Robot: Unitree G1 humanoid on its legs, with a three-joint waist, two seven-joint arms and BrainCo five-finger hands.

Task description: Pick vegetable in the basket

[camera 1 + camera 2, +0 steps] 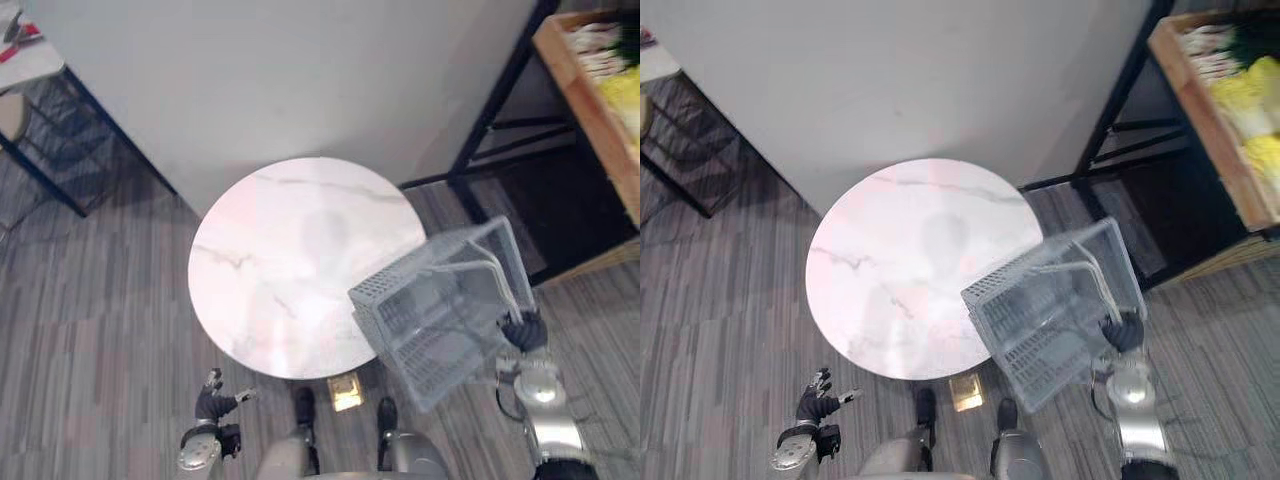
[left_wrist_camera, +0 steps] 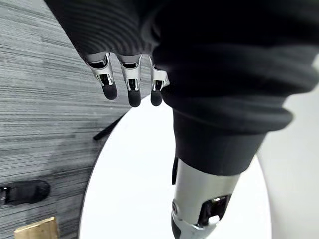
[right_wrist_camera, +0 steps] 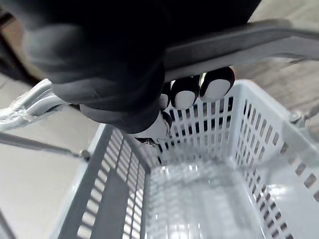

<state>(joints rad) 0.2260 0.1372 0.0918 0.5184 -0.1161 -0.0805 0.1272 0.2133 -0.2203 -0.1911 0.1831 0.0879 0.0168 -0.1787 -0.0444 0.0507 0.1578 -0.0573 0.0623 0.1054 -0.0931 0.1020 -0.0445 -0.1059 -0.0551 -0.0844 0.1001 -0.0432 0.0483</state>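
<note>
The basket (image 1: 440,310) is hung from the right hand (image 1: 524,332), curled round its handle (image 3: 249,40) — it should be steadied level. The left hand (image 1: 215,400), loosely spread, is free for the vegetables (image 1: 1260,90).

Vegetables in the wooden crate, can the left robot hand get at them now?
Probably not: the left robot hand hangs low on the robot's left, while the vegetables lie far right, beyond the table and the basket.

Head eyes overlook table (image 1: 280,260); right wrist — close, into basket (image 3: 259,149).
</note>
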